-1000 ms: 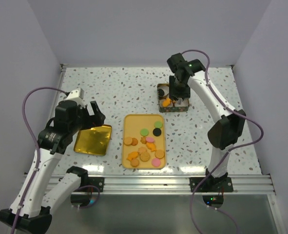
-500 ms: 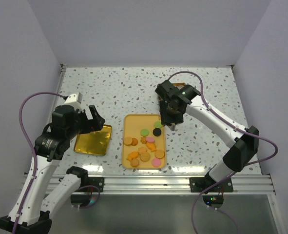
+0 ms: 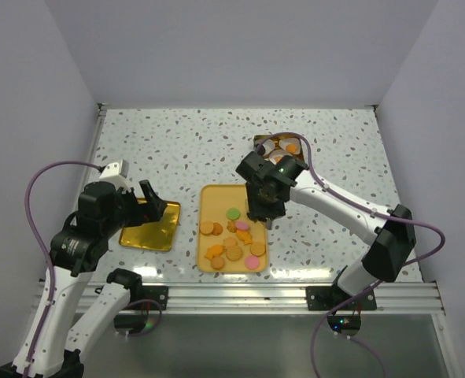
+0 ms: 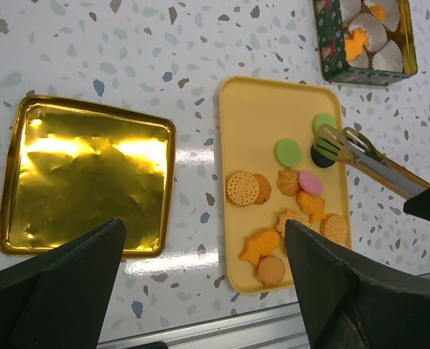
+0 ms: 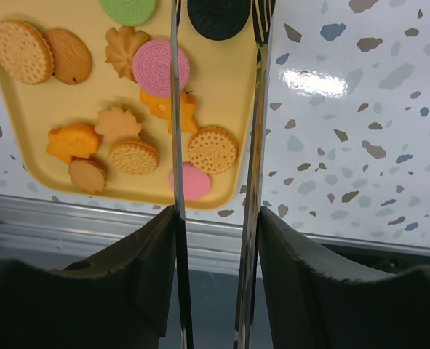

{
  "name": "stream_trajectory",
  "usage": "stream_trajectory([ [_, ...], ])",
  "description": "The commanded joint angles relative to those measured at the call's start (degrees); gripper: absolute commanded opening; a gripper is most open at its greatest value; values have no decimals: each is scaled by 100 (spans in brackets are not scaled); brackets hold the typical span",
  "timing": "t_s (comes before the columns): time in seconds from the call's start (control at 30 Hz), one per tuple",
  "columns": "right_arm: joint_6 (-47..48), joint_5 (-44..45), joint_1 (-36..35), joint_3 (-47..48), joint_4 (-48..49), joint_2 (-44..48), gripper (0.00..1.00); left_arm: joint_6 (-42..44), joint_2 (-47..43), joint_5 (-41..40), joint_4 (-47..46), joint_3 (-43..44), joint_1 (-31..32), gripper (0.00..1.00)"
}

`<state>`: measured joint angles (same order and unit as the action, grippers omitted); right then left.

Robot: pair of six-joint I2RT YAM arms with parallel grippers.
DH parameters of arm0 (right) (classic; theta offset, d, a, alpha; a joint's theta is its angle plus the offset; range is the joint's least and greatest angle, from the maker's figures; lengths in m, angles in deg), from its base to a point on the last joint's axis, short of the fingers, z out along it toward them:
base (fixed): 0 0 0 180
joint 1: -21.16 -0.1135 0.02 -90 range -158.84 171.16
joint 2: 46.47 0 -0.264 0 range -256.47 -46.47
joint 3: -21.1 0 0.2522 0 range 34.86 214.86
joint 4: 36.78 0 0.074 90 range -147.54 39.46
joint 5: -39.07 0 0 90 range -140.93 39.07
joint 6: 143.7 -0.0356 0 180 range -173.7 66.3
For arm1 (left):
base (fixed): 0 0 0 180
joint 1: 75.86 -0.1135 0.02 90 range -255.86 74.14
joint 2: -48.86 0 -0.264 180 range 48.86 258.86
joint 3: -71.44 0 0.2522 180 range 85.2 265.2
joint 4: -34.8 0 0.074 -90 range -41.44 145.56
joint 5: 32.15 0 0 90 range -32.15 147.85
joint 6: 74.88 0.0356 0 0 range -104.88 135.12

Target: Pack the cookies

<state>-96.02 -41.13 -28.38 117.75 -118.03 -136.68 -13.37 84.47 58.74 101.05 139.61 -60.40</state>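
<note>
Yellow at the centre of the speckled table (image 4: pixel 127 58): a tray (image 3: pixel 216 203) carries the loose cookies (image 4: pixel 289 182), in orange, tan, pink, green and 1 in black. My right claw (image 5: pixel 216 218) reaches in from the far right and is clamped on a pair of metal tongs (image 4: pixel 375 163). Their 2 blades run out between my fingers and stand apart over the tray's far right corner. The black cookie (image 5: pixel 218 18) sits between the blade tips, though I cannot tell whether the metal touches it.

My left claw (image 4: pixel 204 233) hangs above the near left of the table, its fingers spread wide with nothing between them. Below it lies a shiny gold tray (image 4: pixel 91 182), just beside the yellow one but apart from it.

Beyond the yellow tray, at the far side, a green tin (image 4: pixel 360 73) holds white paper cups (image 4: pixel 400 54). Orange cookies (image 4: pixel 354 43) lie in some of those cups.
</note>
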Motion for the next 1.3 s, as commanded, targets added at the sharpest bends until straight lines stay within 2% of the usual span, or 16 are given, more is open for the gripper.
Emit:
stream_trajectory([
  [0.0,-188,83,-65,-19,139,180,49,-78,-90,8,156,-1,27,96],
  [0.6,-197,171,-311,-133,-54,-5,49,-113,-64,17,95,-97,27,96],
  [0.97,-21,224,-320,148,-204,-356,42,-87,147,8,-151,-124,27,96],
  [1.13,58,311,-320,657,-344,-550,42,-69,200,-62,-239,-141,27,96],
  [1.27,198,426,-311,1525,-686,-804,41,-60,305,-62,-353,-185,27,96],
])
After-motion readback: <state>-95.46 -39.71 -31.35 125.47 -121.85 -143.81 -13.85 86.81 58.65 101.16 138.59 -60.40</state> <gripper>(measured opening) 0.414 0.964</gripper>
